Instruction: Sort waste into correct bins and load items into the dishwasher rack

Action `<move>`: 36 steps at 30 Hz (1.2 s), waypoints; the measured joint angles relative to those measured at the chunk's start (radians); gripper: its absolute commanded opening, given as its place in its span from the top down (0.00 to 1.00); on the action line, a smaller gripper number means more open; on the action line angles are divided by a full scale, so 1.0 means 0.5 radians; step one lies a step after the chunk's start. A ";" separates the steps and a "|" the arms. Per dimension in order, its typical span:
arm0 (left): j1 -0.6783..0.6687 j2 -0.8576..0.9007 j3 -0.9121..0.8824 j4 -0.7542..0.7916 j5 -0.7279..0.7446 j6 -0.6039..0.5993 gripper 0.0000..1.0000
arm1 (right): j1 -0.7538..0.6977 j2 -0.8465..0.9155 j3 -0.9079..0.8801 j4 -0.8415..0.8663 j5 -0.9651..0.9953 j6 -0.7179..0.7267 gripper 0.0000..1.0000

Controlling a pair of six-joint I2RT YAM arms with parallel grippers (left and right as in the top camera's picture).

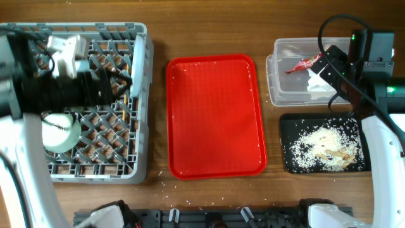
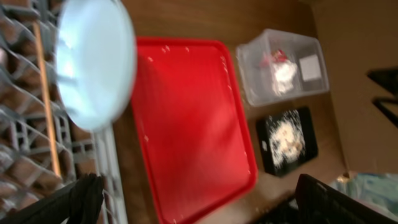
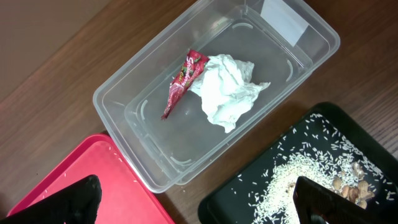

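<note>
Sorting looks finished: napkin (image 3: 227,90) and red wrapper (image 3: 183,81) lie in the clear tub (image 3: 121,102), the wrapper's long axis running 1 to 7 o'clock in the right wrist view; rice (image 3: 286,180) lies in the black tray (image 3: 224,208). A plate (image 2: 93,62) stands on edge in the rack (image 2: 18,143), so loading seems nearly done. Left gripper (image 2: 198,186) and right gripper (image 3: 196,186) hang spread, empty.

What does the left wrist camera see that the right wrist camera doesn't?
Only the left wrist view: the rack, a plate and a chopstick. Both: the open right pincer, the red tray, the tub holding the napkin and wrapper, and the black tray with rice.
</note>
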 measured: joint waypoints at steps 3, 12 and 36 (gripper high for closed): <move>0.000 -0.501 -0.469 0.111 0.101 -0.002 0.00 | 0.000 0.000 0.000 0.003 0.000 -0.001 0.00; -0.021 -1.100 -0.969 0.039 -0.035 -0.031 0.00 | 0.000 0.000 0.000 0.002 0.000 0.000 0.00; -0.693 -2.333 -3.233 2.937 -0.931 -0.914 0.00 | 0.000 0.000 0.000 0.002 0.000 0.000 0.00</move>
